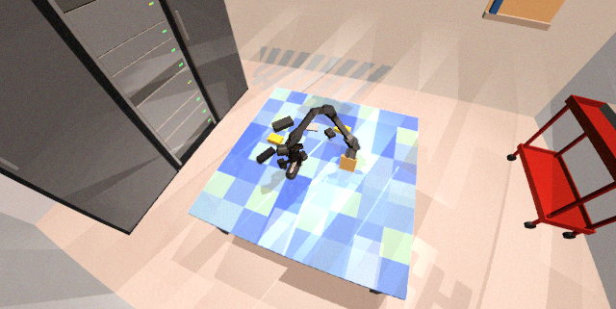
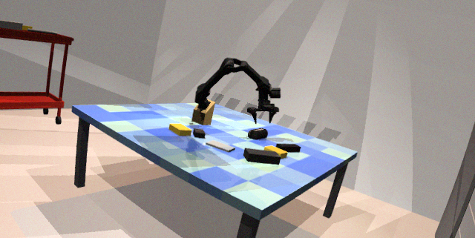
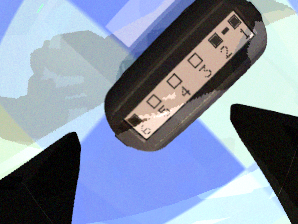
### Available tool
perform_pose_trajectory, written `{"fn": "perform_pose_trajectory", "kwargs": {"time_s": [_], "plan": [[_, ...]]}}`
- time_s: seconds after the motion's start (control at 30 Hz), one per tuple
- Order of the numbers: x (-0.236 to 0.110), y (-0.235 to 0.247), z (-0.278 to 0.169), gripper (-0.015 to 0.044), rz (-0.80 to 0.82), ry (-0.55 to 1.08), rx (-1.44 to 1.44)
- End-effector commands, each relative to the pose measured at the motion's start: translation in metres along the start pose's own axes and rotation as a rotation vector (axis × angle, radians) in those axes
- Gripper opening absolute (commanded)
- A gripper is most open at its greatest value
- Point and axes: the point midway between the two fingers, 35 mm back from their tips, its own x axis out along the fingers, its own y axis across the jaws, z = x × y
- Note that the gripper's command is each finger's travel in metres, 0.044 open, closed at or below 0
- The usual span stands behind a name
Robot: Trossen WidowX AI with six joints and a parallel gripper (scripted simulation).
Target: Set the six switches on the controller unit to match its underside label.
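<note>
The dark controller unit (image 1: 291,174) (image 2: 257,133) (image 3: 120,96) lies upside down on the bench (image 1: 308,222) (image 2: 256,193), its pale label (image 3: 188,72) facing up. In the wrist view it runs diagonally. The label's squares 1, 2 and 6 are filled; 3, 4 and 5 are empty. A short dark dash sits between squares 1 and 2. The rocker switches face down and are hidden. My gripper (image 1: 293,160) (image 2: 263,123) (image 3: 156,126) is open and empty, above the unit, its fingers spread wide and not touching it.
Near the unit lie a long dark block (image 1: 282,123) (image 2: 262,156), a shorter dark block (image 1: 266,155) (image 2: 288,147) and a yellow block (image 1: 275,139) (image 2: 275,151). Nearer the arm's wooden base block (image 1: 347,163) (image 2: 201,117) are another yellow block (image 2: 179,130), a small dark block (image 1: 329,133) (image 2: 199,133) and a pale slab (image 1: 313,127) (image 2: 220,145).
</note>
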Motion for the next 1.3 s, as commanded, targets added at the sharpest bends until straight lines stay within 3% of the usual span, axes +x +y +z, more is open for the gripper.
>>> {"fn": "perform_pose_trajectory", "kwargs": {"time_s": [0.0, 0.17, 0.87, 1.27], "plan": [[0.003, 0.022, -0.011, 0.044, -0.168, 0.028, 0.714], [0.003, 0.025, -0.013, 0.044, -0.212, 0.011, 0.886], [0.004, 0.025, -0.013, 0.044, -0.212, 0.011, 0.886], [0.022, 0.022, -0.014, 0.044, -0.212, 0.011, 0.884]]}}
